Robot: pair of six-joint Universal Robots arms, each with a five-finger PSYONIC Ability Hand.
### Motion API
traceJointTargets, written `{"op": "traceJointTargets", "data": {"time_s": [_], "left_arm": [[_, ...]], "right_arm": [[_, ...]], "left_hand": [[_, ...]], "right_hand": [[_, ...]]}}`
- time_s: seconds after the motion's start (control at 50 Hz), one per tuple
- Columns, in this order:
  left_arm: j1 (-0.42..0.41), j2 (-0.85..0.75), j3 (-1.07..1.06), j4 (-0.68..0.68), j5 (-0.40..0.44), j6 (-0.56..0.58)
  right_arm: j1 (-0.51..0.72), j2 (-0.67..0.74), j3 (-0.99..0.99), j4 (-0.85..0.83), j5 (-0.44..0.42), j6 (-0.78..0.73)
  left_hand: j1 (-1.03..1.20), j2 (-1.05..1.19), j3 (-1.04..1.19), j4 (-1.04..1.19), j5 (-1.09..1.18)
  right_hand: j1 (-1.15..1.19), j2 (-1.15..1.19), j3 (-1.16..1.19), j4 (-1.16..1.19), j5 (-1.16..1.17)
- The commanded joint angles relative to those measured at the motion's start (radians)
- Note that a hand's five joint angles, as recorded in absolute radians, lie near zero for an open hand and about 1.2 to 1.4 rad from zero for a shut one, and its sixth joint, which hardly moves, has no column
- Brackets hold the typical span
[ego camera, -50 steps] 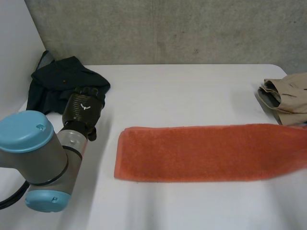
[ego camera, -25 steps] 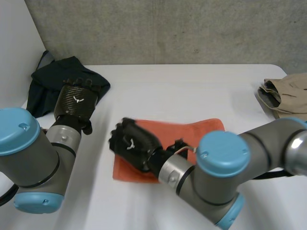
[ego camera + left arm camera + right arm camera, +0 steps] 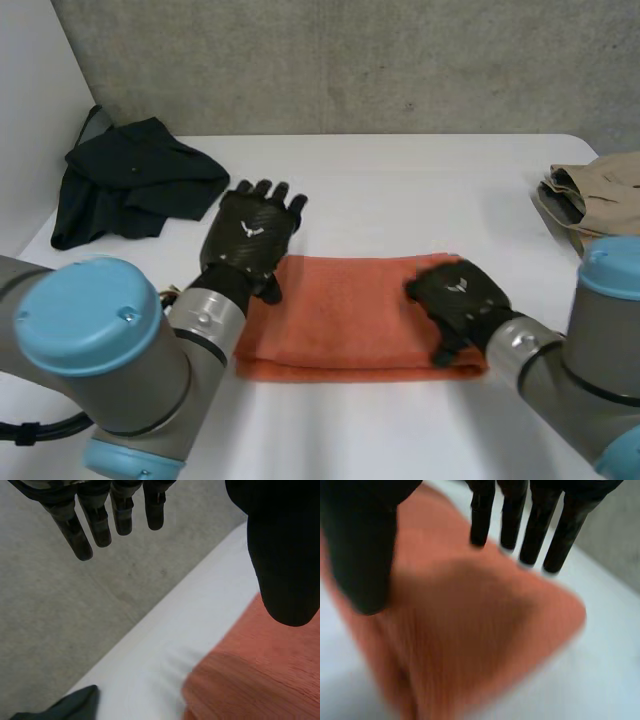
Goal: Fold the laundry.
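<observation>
The orange towel [image 3: 350, 315] is found doubled on the table [image 3: 400, 190]. The left hand [image 3: 250, 235] is held spread at its far left corner, the right hand [image 3: 455, 295] spread over its right end (presumably to flatten the fold).

Bright, soft, even light, seemingly from overhead. White table [image 3: 400, 190] around orange towel [image 3: 350, 315] pale and matte. Thin soft shadow along towel's near edge. Dull sheen on back of left hand [image 3: 250, 238] at towel's far left corner. Dark garment [image 3: 130, 185] far left of towel almost flat black. Concrete wall [image 3: 350, 60] beyond towel evenly lit
</observation>
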Motion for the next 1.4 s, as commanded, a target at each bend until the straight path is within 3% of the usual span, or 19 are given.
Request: {"op": "traceJointTargets", "data": {"time_s": [0.02, 0.14, 0.28, 0.34, 0.46, 0.48, 0.5, 0.56, 0.58, 0.64, 0.74, 0.8, 0.88, 1.06, 1.24, 1.4], "left_arm": [[0.006, -0.024, -0.003, -0.011, -0.004, 0.006], [0.020, 0.030, -0.018, -0.033, -0.004, -0.002], [0.060, 0.083, -0.037, -0.043, -0.006, -0.008], [0.080, 0.102, -0.047, -0.043, -0.006, -0.005], [0.112, 0.122, -0.061, -0.048, -0.007, -0.005], [0.113, 0.123, -0.063, -0.048, -0.007, -0.006], [0.113, 0.123, -0.063, -0.049, -0.007, -0.006], [0.113, 0.123, -0.063, -0.049, -0.009, -0.006], [0.112, 0.123, -0.061, -0.048, -0.009, -0.008], [0.110, 0.122, -0.049, -0.046, -0.007, -0.009], [0.100, 0.111, -0.011, -0.043, -0.007, -0.019], [0.055, 0.093, 0.028, -0.043, -0.006, -0.043], [-0.037, 0.021, 0.110, -0.051, -0.007, -0.081], [-0.146, -0.189, 0.316, -0.198, -0.021, -0.120], [-0.161, -0.345, 0.445, -0.439, -0.291, -0.106], [-0.158, -0.331, 0.364, -0.494, -0.305, -0.098]], "right_arm": [[-0.104, 0.076, -0.001, 0.012, 0.095, -0.216], [-0.061, 0.044, -0.082, -0.048, 0.211, -0.319], [0.215, 0.047, -0.231, -0.059, 0.206, -0.399], [0.327, 0.113, -0.278, -0.063, 0.196, -0.414], [0.492, 0.188, -0.260, -0.072, 0.061, -0.451], [0.496, 0.192, -0.249, -0.069, 0.041, -0.451], [0.494, 0.193, -0.233, -0.069, 0.013, -0.441], [0.491, 0.183, -0.205, -0.077, -0.027, -0.412], [0.487, 0.171, -0.199, -0.083, -0.033, -0.354], [0.441, 0.111, -0.203, -0.083, -0.027, -0.225], [0.200, -0.054, -0.163, -0.079, -0.027, 0.143], [0.108, -0.074, -0.140, -0.074, -0.024, 0.304], [0.043, -0.111, -0.131, -0.034, -0.022, 0.406], [0.009, 0.002, -0.241, 0.095, -0.018, 0.405], [0.025, 0.136, -0.361, 0.181, -0.022, 0.389], [0.158, 0.183, -0.399, 0.199, -0.022, 0.288]], "left_hand": [[-0.016, -0.027, -0.034, -0.026, -0.043], [-0.016, -0.026, -0.034, -0.026, -0.043], [-0.016, -0.027, -0.034, -0.026, -0.043], [-0.016, -0.026, -0.034, -0.026, -0.043], [-0.016, -0.027, -0.034, -0.026, -0.043], [-0.016, -0.026, -0.034, -0.026, -0.043], [-0.016, -0.026, -0.034, -0.026, -0.043], [-0.016, -0.026, -0.034, -0.026, -0.043], [-0.016, -0.026, -0.034, -0.026, -0.043], [-0.016, -0.026, -0.034, -0.026, -0.043], [-0.007, -0.018, -0.025, -0.017, -0.034], [0.002, -0.009, -0.016, -0.008, -0.025], [0.014, 0.003, -0.004, 0.003, -0.014], [0.025, 0.015, 0.007, 0.015, -0.002], [0.025, 0.015, 0.007, 0.015, -0.002], [0.025, 0.015, 0.007, 0.015, -0.002]], "right_hand": [[0.972, 0.903, 0.904, 0.903, 0.908], [0.972, 0.903, 0.904, 0.903, 0.908], [0.972, 0.903, 0.904, 0.903, 0.908], [0.972, 0.903, 0.904, 0.903, 0.908], [0.972, 0.903, 0.904, 0.903, 0.908], [0.972, 0.903, 0.904, 0.903, 0.908], [0.819, 0.750, 0.751, 0.750, 0.755], [0.136, 0.067, 0.068, 0.067, 0.072], [-0.249, -0.318, -0.318, -0.318, -0.313], [-0.249, -0.318, -0.318, -0.318, -0.313], [-0.249, -0.318, -0.318, -0.318, -0.313], [-0.249, -0.318, -0.318, -0.318, -0.313], [-0.249, -0.318, -0.318, -0.318, -0.313], [-0.249, -0.318, -0.318, -0.318, -0.313], [-0.249, -0.318, -0.318, -0.318, -0.313], [-0.249, -0.318, -0.318, -0.318, -0.313]]}}
